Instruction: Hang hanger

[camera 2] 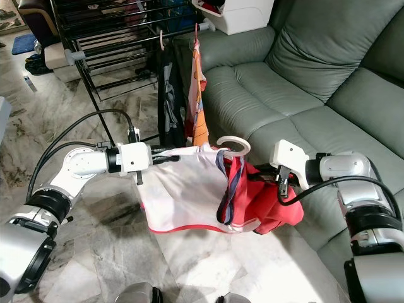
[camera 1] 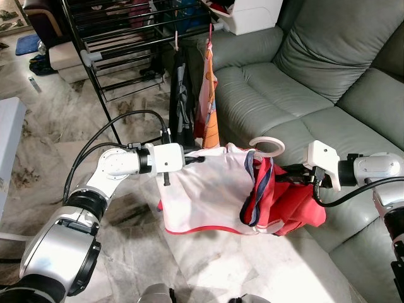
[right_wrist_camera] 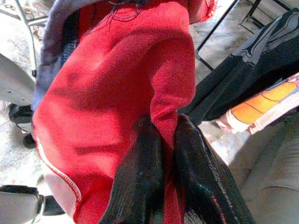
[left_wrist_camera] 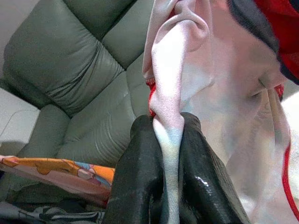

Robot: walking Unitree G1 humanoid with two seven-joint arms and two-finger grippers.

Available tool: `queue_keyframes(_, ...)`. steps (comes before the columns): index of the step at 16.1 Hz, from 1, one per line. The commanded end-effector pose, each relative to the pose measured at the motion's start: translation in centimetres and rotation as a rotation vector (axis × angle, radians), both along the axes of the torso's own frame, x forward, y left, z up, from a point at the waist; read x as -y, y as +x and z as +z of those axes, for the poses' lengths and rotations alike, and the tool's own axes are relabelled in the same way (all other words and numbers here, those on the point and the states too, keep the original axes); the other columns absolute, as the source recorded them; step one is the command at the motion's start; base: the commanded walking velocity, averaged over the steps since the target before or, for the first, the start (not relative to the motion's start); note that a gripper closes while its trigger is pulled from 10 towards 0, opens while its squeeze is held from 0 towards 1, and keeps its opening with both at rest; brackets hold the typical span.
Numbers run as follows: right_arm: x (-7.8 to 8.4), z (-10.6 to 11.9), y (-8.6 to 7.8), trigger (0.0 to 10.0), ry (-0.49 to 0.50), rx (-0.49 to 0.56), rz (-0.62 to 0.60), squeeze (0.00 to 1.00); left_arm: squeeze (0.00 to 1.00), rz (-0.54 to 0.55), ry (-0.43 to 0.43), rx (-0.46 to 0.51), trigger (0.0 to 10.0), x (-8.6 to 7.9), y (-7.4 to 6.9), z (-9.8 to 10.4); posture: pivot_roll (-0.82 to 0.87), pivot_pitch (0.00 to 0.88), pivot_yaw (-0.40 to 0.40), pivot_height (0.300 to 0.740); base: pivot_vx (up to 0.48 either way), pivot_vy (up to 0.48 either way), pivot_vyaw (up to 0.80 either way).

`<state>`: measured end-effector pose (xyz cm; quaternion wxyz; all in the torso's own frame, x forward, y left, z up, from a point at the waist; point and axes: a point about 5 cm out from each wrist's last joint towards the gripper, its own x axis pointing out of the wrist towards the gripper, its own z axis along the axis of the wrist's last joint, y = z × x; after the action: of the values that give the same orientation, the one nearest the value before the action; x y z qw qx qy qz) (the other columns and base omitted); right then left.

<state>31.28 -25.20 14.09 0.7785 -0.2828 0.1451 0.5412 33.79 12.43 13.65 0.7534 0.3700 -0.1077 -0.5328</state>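
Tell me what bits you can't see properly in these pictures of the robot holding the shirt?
- Hanger: the white hook pokes out; the shirt covers the rest in both eye views.
- Left pincer tips: white cloth is pinched between them and hides their inner sides in the left wrist view.
- Right pincer tips: red cloth pinched between them hides their inner sides in the right wrist view.
- Drying rack: its top is cut off by the picture edge.

Silver arms [camera 1: 113, 165], white wrists, black cables, glossy black jaws.

hung clothes [camera 1: 201, 95] crowd rack [camera 1: 126, 31] rail ahead; sofa [camera 1: 303, 82] blocks right; floor [camera 1: 57, 132] open left.
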Motion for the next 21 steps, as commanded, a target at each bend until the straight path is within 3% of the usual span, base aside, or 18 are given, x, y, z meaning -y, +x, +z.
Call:
queue_keyframes(1, -0.5, 0.2, 0.2, 0.0, 0.023, 0.029, 0.004, 0.0, 0.0, 0.052, -0.065, 0.078, 0.0, 0.2, 1.0, 1.8, -0.1, 0.0, 0.023, 0.74, 0.0, 0.0, 0.0)
queue_keyframes(3, -0.6, 0.7, 0.9, 0.0, 0.051, 0.088, -0.061, 0.0, 0.0, 0.1, -0.09, 0.111, 0.0, 0.3, 1.5, 2.4, -0.1, 0.0, 0.024, 0.74, 0.0, 0.0, 0.0)
queue_keyframes(5, -0.7, 1.5, 2.0, 0.0, 0.079, 0.222, -0.177, 0.0, 0.0, 0.196, -0.091, 0.18, 0.0, 0.4, 2.5, 3.2, -0.1, 0.0, 0.026, 0.74, 0.0, 0.0, 0.0)
queue_keyframes(10, -1.1, 1.6, 2.6, 0.0, 0.076, 0.318, -0.278, 0.0, 0.0, 0.283, -0.065, 0.263, 0.0, 0.9, 3.3, 3.5, -0.1, 0.0, 0.033, 0.74, 0.0, 0.0, 0.0)
queue_keyframes(12, -1.3, 0.6, 2.3, 0.0, 0.065, 0.283, -0.271, 0.0, 0.0, 0.288, -0.059, 0.261, 5.1, 1.0, 3.2, 3.1, -0.1, 0.0, 0.034, 0.74, 0.0, 0.0, 0.0)
queue_keyframes(13, -1.5, 0.3, 2.1, 0.0, 0.066, 0.271, -0.256, 0.0, 1.0, 0.315, -0.064, 0.249, 10.0, 0.8, 3.3, 2.9, -0.1, 0.0, 0.034, 0.74, 0.0, 0.0, 0.0)
queue_keyframes(15, -1.8, 0.0, 1.9, 0.0, 0.067, 0.264, -0.248, 0.0, 1.0, 0.322, -0.051, 0.228, 10.0, 0.7, 3.3, 2.4, -0.1, 0.0, 0.034, 0.74, 0.0, 0.0, 0.0)
queue_keyframes(18, -2.4, -1.0, 1.7, 0.0, 0.041, 0.257, -0.224, 0.0, 1.0, 0.281, 0.065, 0.245, 10.0, 0.1, 2.6, 0.9, -0.09, 0.0, 0.032, 0.74, 0.0, 0.0, 0.0)
queue_keyframes(20, -2.7, -2.0, 1.4, 0.0, -0.019, 0.243, -0.217, 0.0, 1.0, 0.23, 0.131, 0.263, 10.0, -0.2, 2.0, 0.1, -0.09, 0.0, 0.034, 0.74, 0.0, 0.0, 0.0)
queue_keyframes(21, -2.7, -2.6, 1.3, 0.0, -0.037, 0.216, -0.236, 0.0, 1.0, 0.172, 0.13, 0.225, 10.0, -0.1, 1.4, -0.4, -0.09, 0.0, 0.034, 0.74, 0.0, 0.0, 0.0)
